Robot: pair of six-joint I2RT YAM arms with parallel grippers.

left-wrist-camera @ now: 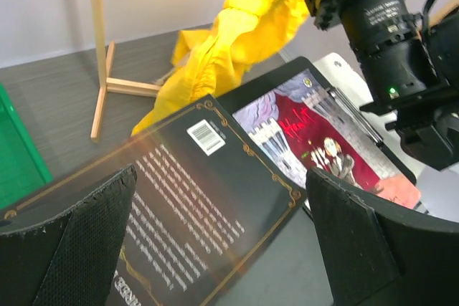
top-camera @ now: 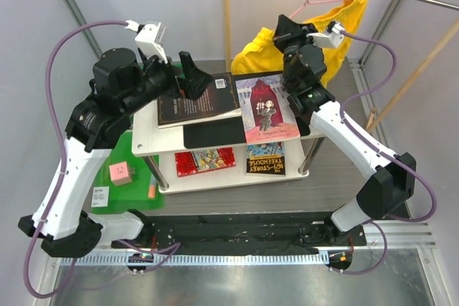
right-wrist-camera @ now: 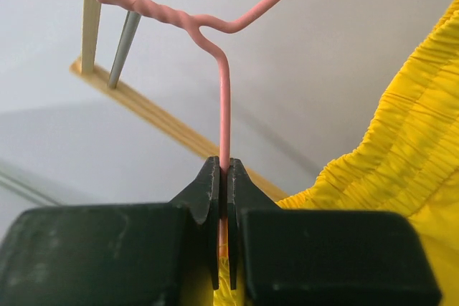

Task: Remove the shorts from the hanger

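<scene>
right hand [right-wrist-camera: 224, 177] is clamped on the hanger [right-wrist-camera: 224, 98] wire, shorts [right-wrist-camera: 409, 170] hanging just beside it; left hand [left-wrist-camera: 215, 206] wide open, farther off.

Room above books [top-camera: 215, 102] to shorts [top-camera: 257, 51]; R arm [top-camera: 337, 123] blocks right

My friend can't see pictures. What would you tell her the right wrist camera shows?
The right gripper is pinched shut on the thin pink hanger, whose wire rises from between its black fingers to a twisted neck. Bright yellow shorts with a gathered waistband bunch at the right.
</scene>
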